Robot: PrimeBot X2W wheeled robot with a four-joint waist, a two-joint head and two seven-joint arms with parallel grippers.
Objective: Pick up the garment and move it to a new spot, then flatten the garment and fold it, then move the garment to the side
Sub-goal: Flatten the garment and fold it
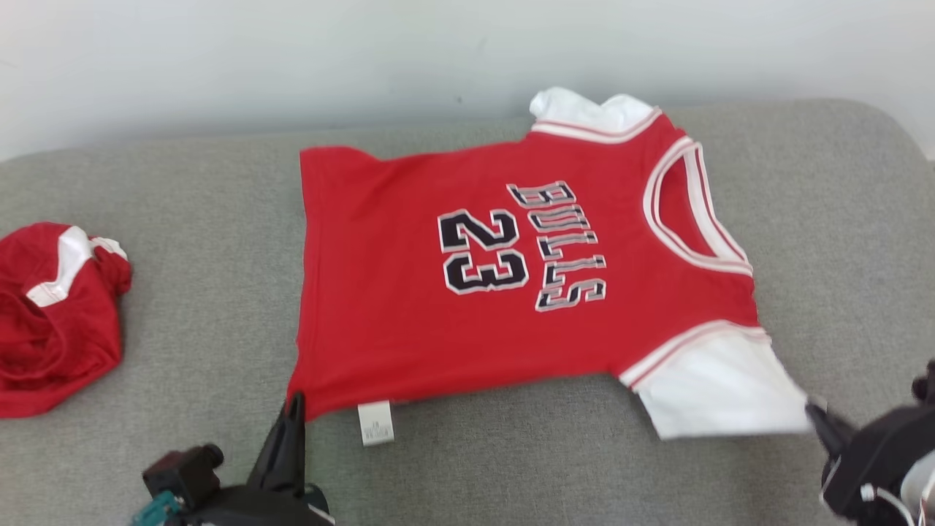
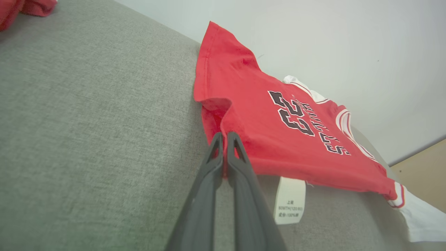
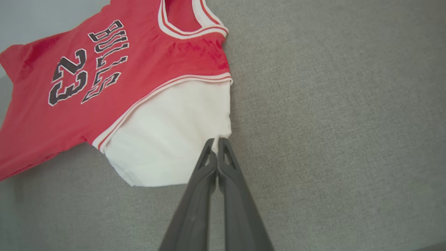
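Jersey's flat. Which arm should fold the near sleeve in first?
Right, probably: the right gripper pinches the corner of the white sleeve, while the left gripper pinches the hem corner of the jersey at the opposite end.

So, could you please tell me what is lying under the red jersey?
The red jersey lies on the grey cushion, and a white care label sticks out from under its near edge. Whatever is beneath the rest is covered, so I cannot tell.

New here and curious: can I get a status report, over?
Left gripper shut on jersey hem corner. Right gripper shut on white sleeve. Spread out, unfolded, on grey cushion. Second red garment apart, left side.
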